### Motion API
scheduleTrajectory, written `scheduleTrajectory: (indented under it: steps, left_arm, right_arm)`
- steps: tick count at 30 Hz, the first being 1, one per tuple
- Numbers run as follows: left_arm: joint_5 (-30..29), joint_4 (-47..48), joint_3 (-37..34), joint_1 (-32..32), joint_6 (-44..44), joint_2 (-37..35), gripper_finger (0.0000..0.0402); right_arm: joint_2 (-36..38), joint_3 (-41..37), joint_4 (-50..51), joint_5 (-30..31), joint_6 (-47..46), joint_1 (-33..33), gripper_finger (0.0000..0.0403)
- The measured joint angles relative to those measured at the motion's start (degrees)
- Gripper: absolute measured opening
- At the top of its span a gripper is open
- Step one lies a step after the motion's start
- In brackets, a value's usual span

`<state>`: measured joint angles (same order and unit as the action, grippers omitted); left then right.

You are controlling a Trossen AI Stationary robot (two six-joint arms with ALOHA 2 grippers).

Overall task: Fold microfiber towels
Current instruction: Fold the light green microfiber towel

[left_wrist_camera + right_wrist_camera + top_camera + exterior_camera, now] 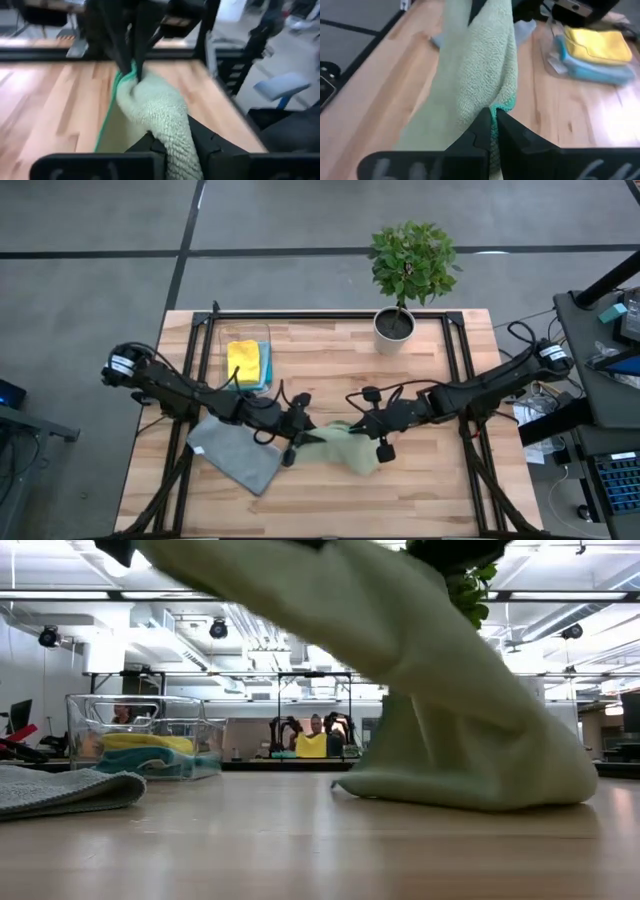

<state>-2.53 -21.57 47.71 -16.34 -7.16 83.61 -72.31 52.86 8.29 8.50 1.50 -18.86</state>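
Observation:
An olive-green towel [347, 446] with a teal-green hem is stretched between my two grippers near the table's middle front. In the low view it hangs down and its lower part [470, 775] rests on the table. My left gripper [299, 435] is shut on its left end and my right gripper [368, 423] on its right end. A grey towel [236, 452] lies flat at the front left. Yellow [243, 358] and light blue [264, 366] towels lie in a clear bin [216, 345]. My left gripper pinches a bunched end of the olive towel [172, 134] between its two fingers, coming from the table's left. The cloth runs from it, lifted, toward the other gripper. My right gripper pinches the towel's hemmed edge [504, 104] between its two fingers [481, 131], coming from the table's right; the cloth is gathered in folds there. The towel sags below, its lower part [470, 775] on the table.
A potted plant [397, 318] stands at the table's far right. The clear bin is at the far left. The black frame rail [330, 314] runs along the table's far edge. Bare wood lies along the front right [440, 490].

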Motion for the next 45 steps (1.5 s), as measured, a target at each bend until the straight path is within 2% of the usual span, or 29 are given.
scheduleTrajectory:
  steps: [5,9,16,20,24,28,32,35,40,45]
  left_arm:
    - [-6.78,5.58,-0.09,0.04,0.01,0.31,0.002]
    - [-11.34,6.07,-0.21,0.04,0.22,0.31,0.002]
    - [-12.69,5.17,-0.35,-0.12,0.57,2.66,0.002]
    - [-12.82,4.53,-0.31,-0.28,0.44,6.45,0.001]
    - [-12.79,0.01,-0.33,-0.74,0.39,10.33,0.0004]
    - [-12.54,-3.12,-0.35,-1.08,0.45,12.82,0.0004]
    - [-12.55,-3.4,-0.35,-1.4,0.11,13.82,0.0004]
    - [-12.98,-3.3,-0.27,-1.65,1.94,14.63,0.0004]
    - [-17.52,-3.43,1.37,-2.4,11.29,15.37,0.0004]
    - [-23.43,-3.38,2.72,-2.5,23.69,15.54,0.0003]
  right_arm:
    - [-0.02,-2.66,-0.32,6.59,-5.12,-2.86,0.0008]
    - [-0.02,-4.19,-0.54,8.56,-8.79,-3.62,0.0008]
    - [-0.07,-5.73,0.0,9.54,-10.58,-3.62,0.0009]
    - [-0.13,-6.77,0.17,9.5,-10.42,-3.62,0.0009]
    - [-0.13,-8.05,0.44,9.11,-12.54,-3.66,0.0014]
    - [-0.13,-9.23,2.78,6.46,-15.64,-3.66,0.0048]
    - [-0.13,-9.39,7.35,6.21,-17.93,-3.66,0.0098]
    - [-0.11,-9.42,6.32,6.48,-18.05,-3.64,0.0133]
    - [-0.09,-9.42,-0.44,10.63,-17.38,-3.31,0.0175]
    - [-0.69,-9.39,-7.72,11.04,-16.89,-1.77,0.0197]
